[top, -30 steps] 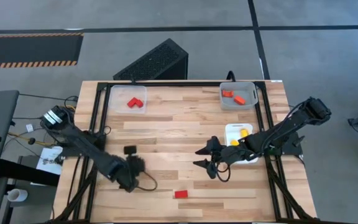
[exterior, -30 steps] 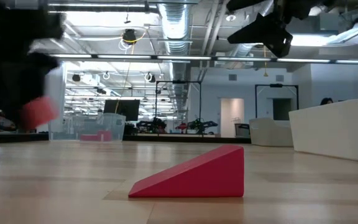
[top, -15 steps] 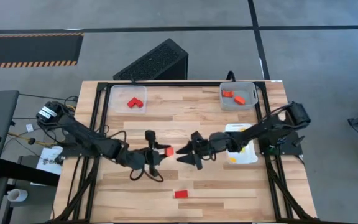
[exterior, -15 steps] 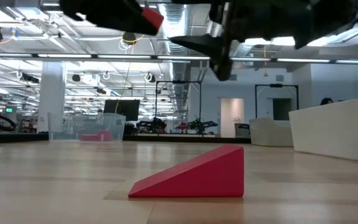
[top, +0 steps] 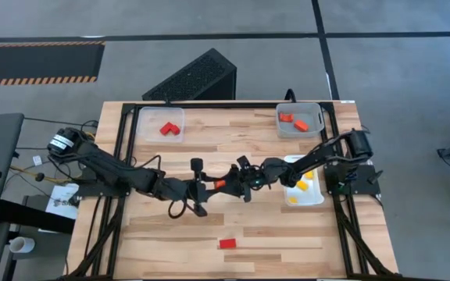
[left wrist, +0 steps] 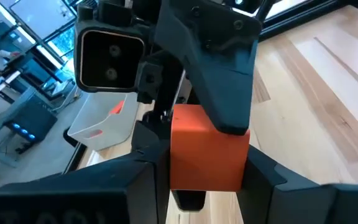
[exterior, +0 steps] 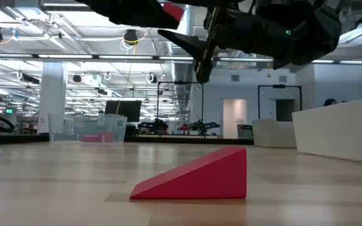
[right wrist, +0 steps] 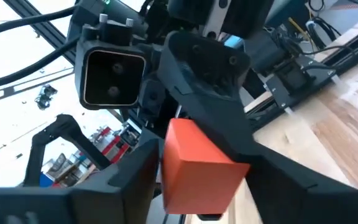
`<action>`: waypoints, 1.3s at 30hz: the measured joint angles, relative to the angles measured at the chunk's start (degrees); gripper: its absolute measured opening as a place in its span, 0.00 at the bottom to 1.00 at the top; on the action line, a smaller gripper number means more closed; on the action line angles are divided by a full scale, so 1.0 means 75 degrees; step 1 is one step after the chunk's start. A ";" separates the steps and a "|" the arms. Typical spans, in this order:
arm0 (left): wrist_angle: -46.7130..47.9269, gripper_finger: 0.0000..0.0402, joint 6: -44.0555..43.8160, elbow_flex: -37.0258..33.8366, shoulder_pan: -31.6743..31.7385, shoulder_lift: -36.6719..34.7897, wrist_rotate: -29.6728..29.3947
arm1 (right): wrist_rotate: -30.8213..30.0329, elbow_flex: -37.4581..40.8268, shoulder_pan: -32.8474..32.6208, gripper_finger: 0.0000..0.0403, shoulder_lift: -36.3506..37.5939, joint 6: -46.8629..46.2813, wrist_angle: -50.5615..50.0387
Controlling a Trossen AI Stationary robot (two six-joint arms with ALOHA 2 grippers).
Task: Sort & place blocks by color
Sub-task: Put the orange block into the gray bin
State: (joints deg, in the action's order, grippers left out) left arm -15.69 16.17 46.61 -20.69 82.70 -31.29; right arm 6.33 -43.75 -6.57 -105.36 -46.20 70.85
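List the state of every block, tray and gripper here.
orange block: held mid-air by left gripper
left gripper: shut on orange block
right gripper: at the same block
red wedge: loose, outside the trays
clear tray: holds red blocks
grey tray: holds orange blocks
white tray: holds yellow blocks

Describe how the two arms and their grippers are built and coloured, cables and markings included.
Both arms are dark, jointed links. The left arm carries a white-labelled part near its base and a loose black cable looping by its wrist. The right arm shows a small green light in the low view. Each gripper, left gripper and right gripper, has two dark angular fingers and a boxy two-lens wrist camera.
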 joint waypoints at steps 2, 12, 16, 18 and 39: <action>0.0025 0.26 -0.0004 0.0000 0.0000 0.0000 0.0000 | 0.0000 0.0000 -0.0003 0.54 0.0000 0.0056 0.0022; 0.0137 0.45 -0.0677 0.0000 0.0060 -0.0080 -0.0423 | 0.0335 0.0006 0.0123 0.32 0.0418 0.0218 -0.0189; 0.0515 0.57 -0.0890 0.0000 0.0064 -0.0555 -0.0572 | 0.0414 0.0003 0.0398 0.32 0.0899 0.0253 -0.1093; 0.0874 0.63 -0.0935 -0.0001 0.0060 -0.0869 -0.0809 | 0.0394 0.0003 0.0562 0.32 0.1298 0.0419 -0.1762; -0.0489 0.74 -0.3750 0.0108 0.0172 0.1360 0.2489 | -0.4230 -0.0600 0.4123 0.34 0.6453 0.0339 -1.6332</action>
State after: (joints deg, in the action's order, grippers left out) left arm -19.35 -11.96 47.42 -19.40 92.89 -12.62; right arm -25.40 -48.25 24.35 -56.96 -43.65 -51.63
